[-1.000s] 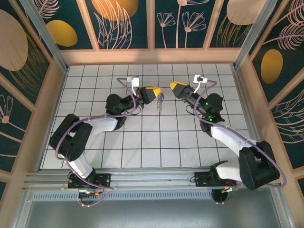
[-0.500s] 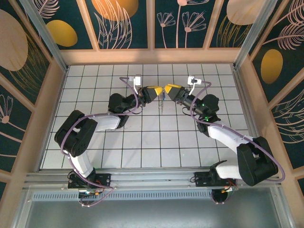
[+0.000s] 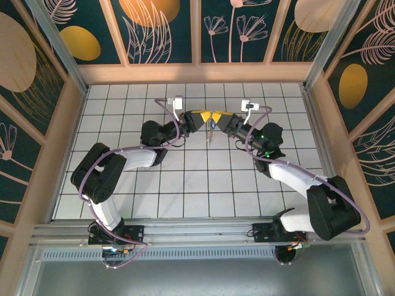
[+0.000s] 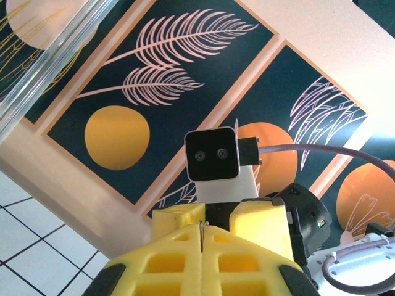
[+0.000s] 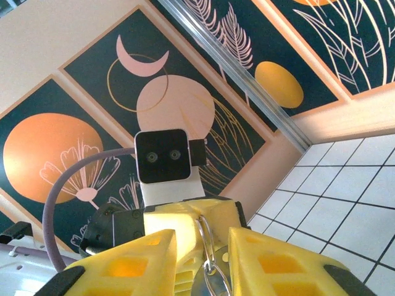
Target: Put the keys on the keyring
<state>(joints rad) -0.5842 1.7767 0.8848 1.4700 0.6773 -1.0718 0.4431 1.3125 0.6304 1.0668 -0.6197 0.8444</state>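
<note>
Tiled bench (image 3: 185,185), toward far edge: keyring (image 3: 210,131) is pinched by closed left hand (image 3: 206,118), straddled by narrowly parted right hand (image 3: 216,117)

two grippers in all, the left gripper (image 3: 205,117) and the right gripper (image 3: 216,117), and one keyring (image 3: 210,130).

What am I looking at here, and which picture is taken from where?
Two robot arms are bolted at the near edge of a white tiled table. The wide picture comes from a fixed camera above and behind them; the other two come from cameras on each wrist, looking along that arm's yellow fingers. The arms meet tip to tip above the table. The left claw is shut, pinching a thin metal piece, and a small cluster of metal rings, the keyring, hangs there. The right claw has its fingers apart on either side of those rings.
</note>
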